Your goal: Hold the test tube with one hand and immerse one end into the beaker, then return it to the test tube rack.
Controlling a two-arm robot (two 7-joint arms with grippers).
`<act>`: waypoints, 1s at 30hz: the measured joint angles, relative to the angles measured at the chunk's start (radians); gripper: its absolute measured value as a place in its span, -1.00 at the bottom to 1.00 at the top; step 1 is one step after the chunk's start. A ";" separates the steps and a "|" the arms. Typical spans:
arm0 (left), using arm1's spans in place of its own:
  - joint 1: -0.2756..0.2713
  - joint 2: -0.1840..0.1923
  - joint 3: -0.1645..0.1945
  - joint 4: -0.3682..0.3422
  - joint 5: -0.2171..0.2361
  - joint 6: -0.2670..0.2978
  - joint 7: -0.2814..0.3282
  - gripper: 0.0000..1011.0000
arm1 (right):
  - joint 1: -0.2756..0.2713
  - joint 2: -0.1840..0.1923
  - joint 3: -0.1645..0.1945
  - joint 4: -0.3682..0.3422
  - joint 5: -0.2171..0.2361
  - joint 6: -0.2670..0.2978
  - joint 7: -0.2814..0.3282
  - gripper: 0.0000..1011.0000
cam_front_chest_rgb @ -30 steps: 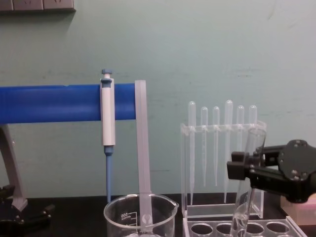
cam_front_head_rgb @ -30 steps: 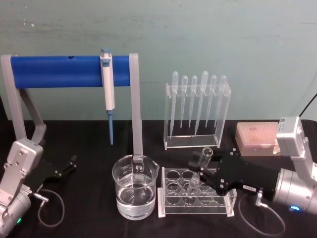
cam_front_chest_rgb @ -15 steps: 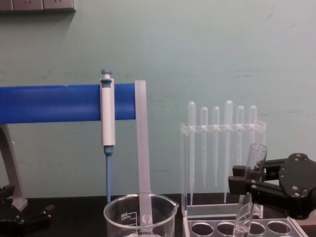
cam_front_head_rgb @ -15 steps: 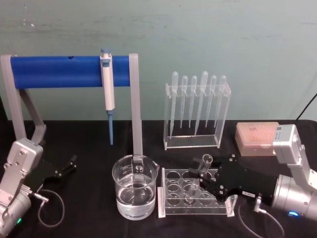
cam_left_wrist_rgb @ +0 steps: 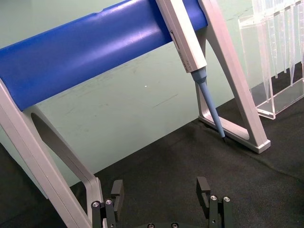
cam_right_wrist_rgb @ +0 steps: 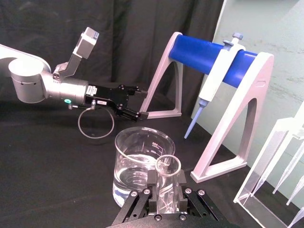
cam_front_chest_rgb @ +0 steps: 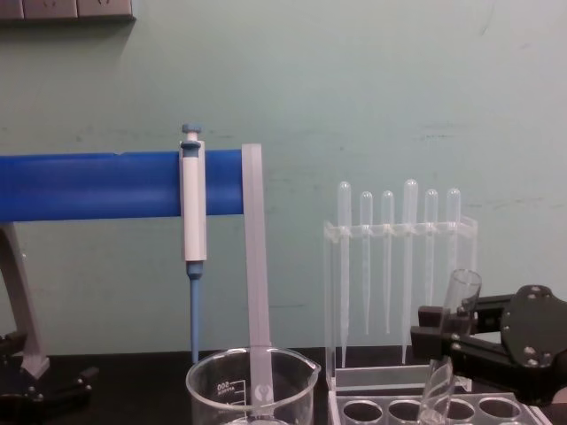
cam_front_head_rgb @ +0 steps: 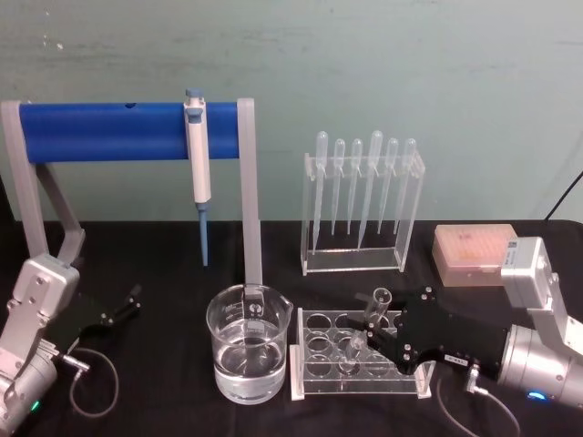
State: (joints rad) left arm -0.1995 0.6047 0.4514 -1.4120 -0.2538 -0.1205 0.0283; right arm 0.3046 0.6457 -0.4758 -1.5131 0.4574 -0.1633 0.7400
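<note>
The test tube (cam_front_head_rgb: 357, 344) is a clear glass tube, tilted, with its open rim up and its rounded end down in a hole of the clear rack (cam_front_head_rgb: 314, 382). My right gripper (cam_front_head_rgb: 375, 320) is shut on the tube's upper part. The right wrist view shows the tube (cam_right_wrist_rgb: 167, 180) clamped between the black fingers (cam_right_wrist_rgb: 152, 191). From the chest, the tube (cam_front_chest_rgb: 456, 301) leans over the rack (cam_front_chest_rgb: 390, 412), held by the right gripper (cam_front_chest_rgb: 438, 332). The beaker (cam_front_head_rgb: 248, 344), part full of clear liquid, stands just left of the rack. My left gripper (cam_left_wrist_rgb: 160, 192) rests open at the far left (cam_front_head_rgb: 118, 311).
A blue-and-white pipettor (cam_front_head_rgb: 198, 173) hangs on the blue-barred stand (cam_front_head_rgb: 100, 130) behind the beaker. A clear holder with several pipettes (cam_front_head_rgb: 363, 205) stands at the back. A pink tip box (cam_front_head_rgb: 469, 255) sits at the right. A loose cable (cam_front_head_rgb: 96, 373) lies by the left arm.
My right gripper has come down and slightly toward me with the test tube. The tube's lower end has sunk deeper into the rack hole. The left arm has not moved.
</note>
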 joint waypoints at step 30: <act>0.000 0.000 0.000 0.000 0.000 0.000 0.000 0.98 | -0.008 -0.005 0.000 0.017 -0.013 -0.010 -0.001 -0.34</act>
State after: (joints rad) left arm -0.1995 0.6047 0.4514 -1.4120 -0.2539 -0.1205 0.0283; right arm 0.2964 0.6407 -0.4754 -1.4960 0.4448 -0.1730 0.7395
